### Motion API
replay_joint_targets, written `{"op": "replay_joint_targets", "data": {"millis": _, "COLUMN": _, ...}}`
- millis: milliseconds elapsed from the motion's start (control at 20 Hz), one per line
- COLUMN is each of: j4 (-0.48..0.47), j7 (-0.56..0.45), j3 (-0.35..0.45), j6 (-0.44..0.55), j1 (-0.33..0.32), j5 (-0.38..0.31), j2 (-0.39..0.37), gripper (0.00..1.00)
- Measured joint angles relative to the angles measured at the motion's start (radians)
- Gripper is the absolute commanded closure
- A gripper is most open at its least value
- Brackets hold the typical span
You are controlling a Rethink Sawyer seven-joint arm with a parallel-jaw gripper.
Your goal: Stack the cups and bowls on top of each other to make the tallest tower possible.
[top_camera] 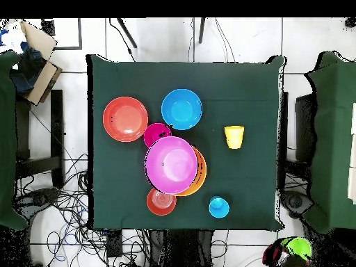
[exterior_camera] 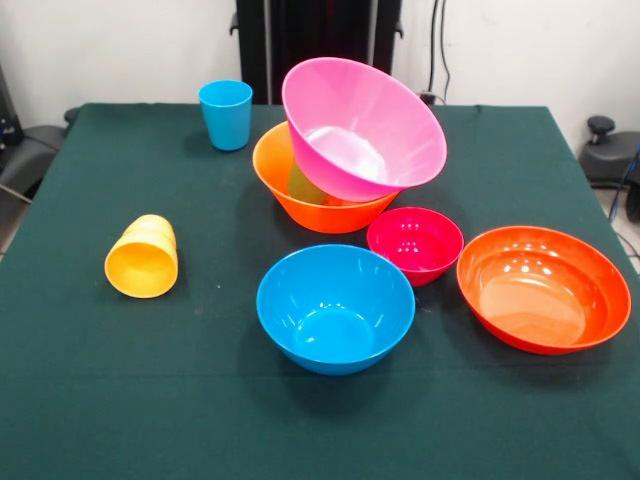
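A big pink bowl (exterior_camera: 362, 128) (top_camera: 170, 165) sits tilted inside the big orange bowl (exterior_camera: 320, 205) (top_camera: 201, 174), forming a low tower. Something greenish (exterior_camera: 303, 186) shows under the pink bowl, inside the orange one. Around it stand a small magenta bowl (exterior_camera: 415, 244) (top_camera: 157, 133), a medium blue bowl (exterior_camera: 335, 308) (top_camera: 181, 109) and a wide red-orange bowl (exterior_camera: 543, 288) (top_camera: 125, 119). A small orange-red bowl (top_camera: 161, 201) shows only from overhead. The blue cup (exterior_camera: 226, 114) (top_camera: 218, 206) stands upright. The yellow-orange cup (exterior_camera: 143, 257) (top_camera: 234, 137) lies on its side. The gripper shows only in the overhead view.
Everything rests on a table with a dark green cloth (exterior_camera: 100, 400) (top_camera: 250, 83). Off the table, in the overhead view, green and red round things (top_camera: 292, 250) show at the gripper, cables trail below the table's left side, and a cardboard box (top_camera: 38, 42) sits at the upper left.
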Motion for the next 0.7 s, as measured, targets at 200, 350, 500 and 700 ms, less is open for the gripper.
{"op": "replay_joint_targets", "data": {"millis": 200, "j4": 0.012, "j7": 0.000, "j3": -0.002, "j6": 0.064, "j1": 0.035, "j5": 0.069, "j2": -0.074, "gripper": 1.00}}
{"op": "replay_joint_targets", "data": {"millis": 350, "j4": 0.011, "j7": 0.000, "j3": -0.002, "j6": 0.140, "j1": 0.081, "j5": 0.112, "j2": -0.129, "gripper": 1.00}}
{"op": "replay_joint_targets", "data": {"millis": 500, "j4": -0.005, "j7": 0.000, "j3": -0.001, "j6": 0.232, "j1": 0.148, "j5": 0.124, "j2": -0.158, "gripper": 1.00}}
{"op": "replay_joint_targets", "data": {"millis": 700, "j4": -0.051, "j7": 0.000, "j3": 0.003, "j6": 0.316, "j1": 0.216, "j5": 0.124, "j2": -0.145, "gripper": 1.00}}
